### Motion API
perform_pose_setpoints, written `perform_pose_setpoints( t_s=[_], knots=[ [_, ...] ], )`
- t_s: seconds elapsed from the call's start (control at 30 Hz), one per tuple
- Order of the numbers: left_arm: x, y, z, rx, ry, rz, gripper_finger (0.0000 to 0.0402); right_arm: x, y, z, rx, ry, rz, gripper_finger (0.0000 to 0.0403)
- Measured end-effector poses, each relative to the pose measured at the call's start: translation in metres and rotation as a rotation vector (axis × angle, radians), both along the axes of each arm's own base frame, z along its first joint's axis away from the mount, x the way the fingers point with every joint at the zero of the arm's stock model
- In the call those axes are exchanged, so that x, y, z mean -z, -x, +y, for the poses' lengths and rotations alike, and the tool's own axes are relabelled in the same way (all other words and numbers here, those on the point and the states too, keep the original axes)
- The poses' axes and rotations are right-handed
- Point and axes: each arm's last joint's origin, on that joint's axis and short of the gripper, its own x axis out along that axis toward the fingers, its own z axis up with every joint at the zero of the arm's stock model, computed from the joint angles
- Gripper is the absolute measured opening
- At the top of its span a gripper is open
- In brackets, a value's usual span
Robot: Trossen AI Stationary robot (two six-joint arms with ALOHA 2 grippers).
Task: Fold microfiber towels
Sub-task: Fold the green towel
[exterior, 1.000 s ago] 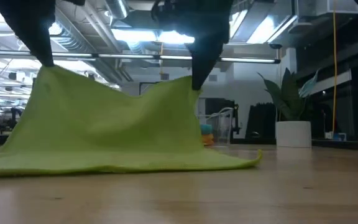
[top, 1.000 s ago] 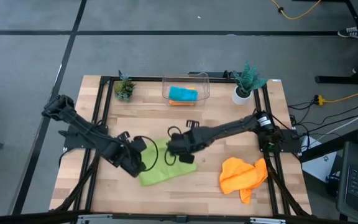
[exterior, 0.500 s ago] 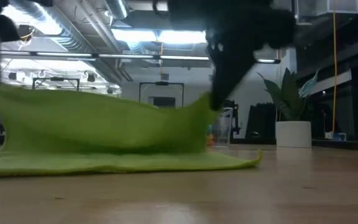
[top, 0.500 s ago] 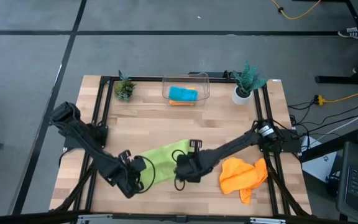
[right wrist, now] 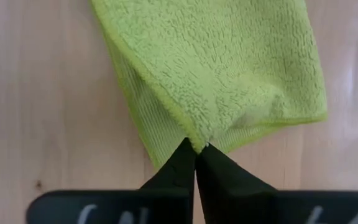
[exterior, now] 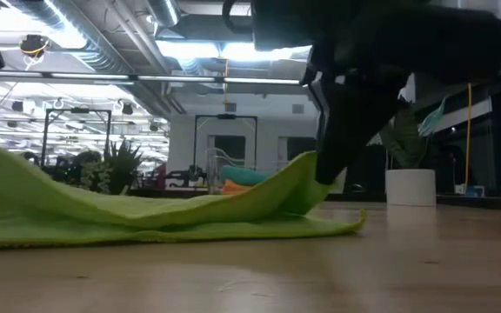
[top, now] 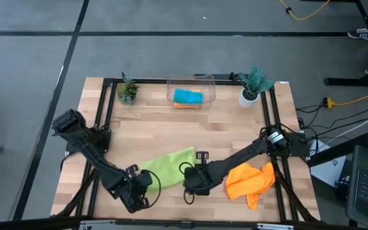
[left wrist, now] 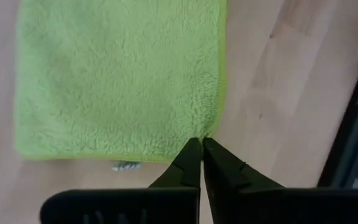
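The lime green towel lies on the front middle of the table, doubled over on itself: in the low view a lower layer rests flat on the wood while an upper layer drapes above it, sagging in the middle and raised at both ends. The left gripper has its 2 fingers pinched together on 1 corner of the upper layer; the wrist view shows the tips meeting at the hem. The right gripper is likewise clamped on the other corner, where the cloth bunches into a point between its tips. Both grippers sit low at the towel's front edge, the left at the towel's left end and the right at its right end. Just right of the right gripper lies a crumpled orange towel, unfolded. At the table's far edge a clear bin holds a teal-blue towel with a strip of orange cloth under it, flanked by 2 small potted plants. Judgement: the step in hand is the first fold of the green towel, with the carried edge not yet laid flat. The next move calls for lowering both corners evenly onto the lower layer so the hems line up, then releasing both grips together; uneven lowering would likely skew the fold.
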Motion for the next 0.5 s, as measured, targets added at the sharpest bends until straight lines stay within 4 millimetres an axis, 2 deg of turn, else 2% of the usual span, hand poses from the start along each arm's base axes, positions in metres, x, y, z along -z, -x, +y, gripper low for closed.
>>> perform_pose_setpoints(
  t_s=[0.13,0.3,0.5],
  knots=[
    [0.006,-0.003,-0.001,-0.031,0.029,0.025,0.0027,0.001,0.0,-0.001,-0.002,-0.053,0.034,0.0051],
    [0.006,-0.002,-0.002,-0.077,0.073,0.046,0.0084,0.001,0.004,-0.001,0.017,-0.104,0.096,0.0111],
    [0.0,0.004,-0.005,-0.089,0.143,0.076,0.0138,0.002,0.015,-0.002,0.02,-0.202,0.261,0.0171]
  ],
)
